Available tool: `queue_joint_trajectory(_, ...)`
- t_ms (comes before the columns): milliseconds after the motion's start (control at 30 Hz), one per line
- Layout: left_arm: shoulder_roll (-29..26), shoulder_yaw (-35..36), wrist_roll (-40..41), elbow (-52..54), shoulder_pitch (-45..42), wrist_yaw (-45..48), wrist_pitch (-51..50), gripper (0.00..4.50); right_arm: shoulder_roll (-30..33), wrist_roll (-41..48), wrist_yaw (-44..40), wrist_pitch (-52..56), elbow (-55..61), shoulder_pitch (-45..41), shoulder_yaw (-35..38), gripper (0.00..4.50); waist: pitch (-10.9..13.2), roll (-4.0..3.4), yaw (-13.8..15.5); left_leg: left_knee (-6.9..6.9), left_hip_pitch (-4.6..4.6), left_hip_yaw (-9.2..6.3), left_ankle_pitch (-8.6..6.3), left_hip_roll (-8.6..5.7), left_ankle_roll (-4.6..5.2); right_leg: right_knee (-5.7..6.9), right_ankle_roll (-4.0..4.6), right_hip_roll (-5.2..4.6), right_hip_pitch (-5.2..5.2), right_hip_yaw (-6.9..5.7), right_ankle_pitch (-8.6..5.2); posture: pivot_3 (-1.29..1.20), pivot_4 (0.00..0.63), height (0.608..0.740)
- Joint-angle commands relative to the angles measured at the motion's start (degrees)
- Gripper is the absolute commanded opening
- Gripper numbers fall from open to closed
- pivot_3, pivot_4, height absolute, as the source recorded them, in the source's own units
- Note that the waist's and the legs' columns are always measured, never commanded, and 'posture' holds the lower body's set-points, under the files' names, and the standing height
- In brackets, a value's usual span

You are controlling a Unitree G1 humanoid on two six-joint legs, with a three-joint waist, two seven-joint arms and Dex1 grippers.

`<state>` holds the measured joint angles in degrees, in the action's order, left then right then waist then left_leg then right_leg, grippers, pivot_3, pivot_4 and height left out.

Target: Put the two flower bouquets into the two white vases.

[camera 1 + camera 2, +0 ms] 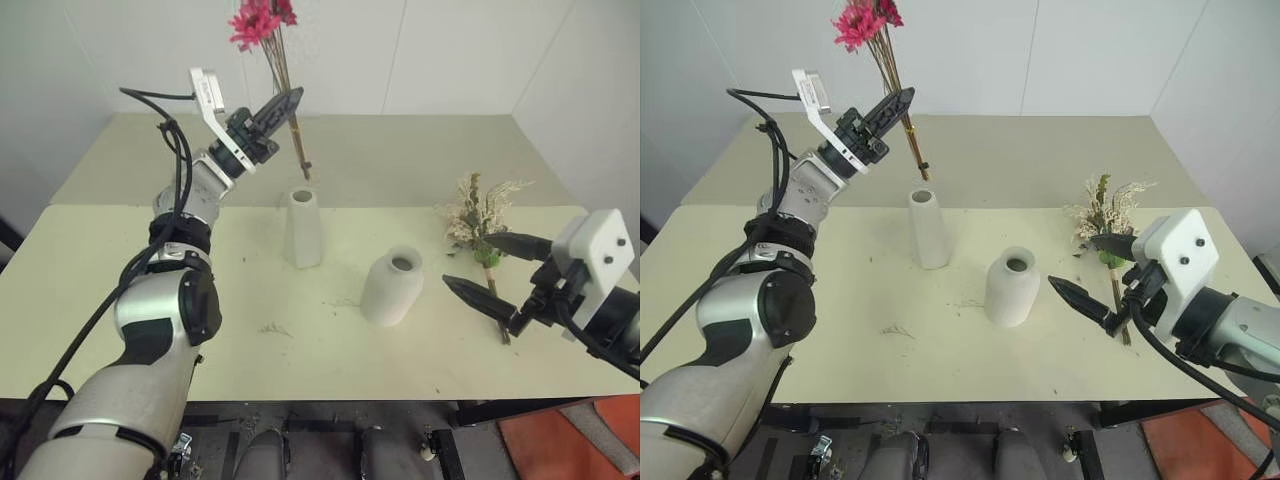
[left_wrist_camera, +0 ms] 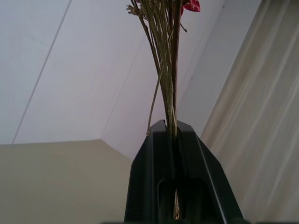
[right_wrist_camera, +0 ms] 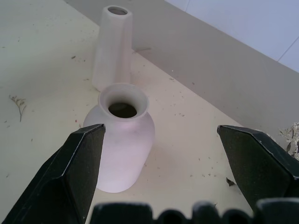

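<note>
My left end effector (image 1: 283,107) is clamped on the thin bouquet (image 1: 268,60), held high over the tall vase (image 1: 303,228). My right end effector (image 1: 497,274) stands wide apart, just right of the short vase (image 1: 391,286), with the fuller bouquet (image 1: 480,222) lying behind it. The pale desk (image 1: 104,285) shows scattered crumbs; white walls (image 1: 450,50) beyond.
</note>
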<state>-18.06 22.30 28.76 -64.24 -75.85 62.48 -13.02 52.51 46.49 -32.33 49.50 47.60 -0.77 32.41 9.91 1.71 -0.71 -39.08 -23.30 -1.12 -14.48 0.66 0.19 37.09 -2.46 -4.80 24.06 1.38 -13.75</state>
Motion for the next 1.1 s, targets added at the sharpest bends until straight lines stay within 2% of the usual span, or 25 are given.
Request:
queue_joint_trajectory(33, -0.49, -0.34, 0.19, 2.78, -0.1, 1.86, -0.47, 0.05, 0.45, 0.77, 0.16, -1.05, 0.84, 0.0, 2.2, 4.5, 0.0, 0.0, 0.0, 0.0, 0.0, 0.0, 0.0, 0.0, 0.0, 0.0, 0.0, 0.0, 0.0, 0.0, 0.0, 0.0, 0.15, 0.74)
queue_joint_trajectory(333, -0.8, -2.33, -1.08, 4.76, 3.05, 3.79, -0.42, 0.05, 0.57, 0.34, -0.11, -1.53, -0.36, -0.96, 0.76, 4.5, 0.0, 0.0, 0.03, -0.01, 0.01, -0.01, 0.0, 0.0, 0.0, 0.0, 0.0, 0.0, 0.0, 0.0, 0.0, 0.0, 0.15, 0.74)
queue_joint_trajectory(700, 2.34, -6.33, -3.7, 8.41, 7.48, 7.36, 7.51, 0.05, 0.69, 0.5, -0.72, -1.81, -0.97, -1.56, 1.08, 4.5, 0.0, 0.0, 0.1, -0.02, 0.0, -0.01, 0.0, 0.0, 0.0, 0.01, 0.0, 0.0, -0.01, 0.0, 0.0, 0.0, 0.15, 0.74)
queue_joint_trajectory(1033, 1.82, -8.21, -4.96, 9.89, 10.44, 9.79, 11.4, 0.05, 0.54, 0.02, -1.35, -2.34, -1.01, -1.12, 1.37, 4.5, 0.0, 0.0, 0.06, -0.04, 0.01, -0.01, 0.0, 0.0, 0.0, 0.0, 0.0, 0.0, -0.02, 0.01, 0.0, 0.0, 0.15, 0.74)
queue_joint_trajectory(1100, 1.63, -8.67, -5.47, 9.9, 10.82, 10.11, 12.38, 0.56, 0.58, -0.16, -1.51, -2.49, -1.22, -1.25, 1.19, 4.5, 0.0, 0.0, 0.06, -0.04, 0.01, -0.01, 0.0, 0.0, 0.0, 0.0, 0.0, 0.0, -0.02, 0.01, 0.0, 0.0, 0.15, 0.74)
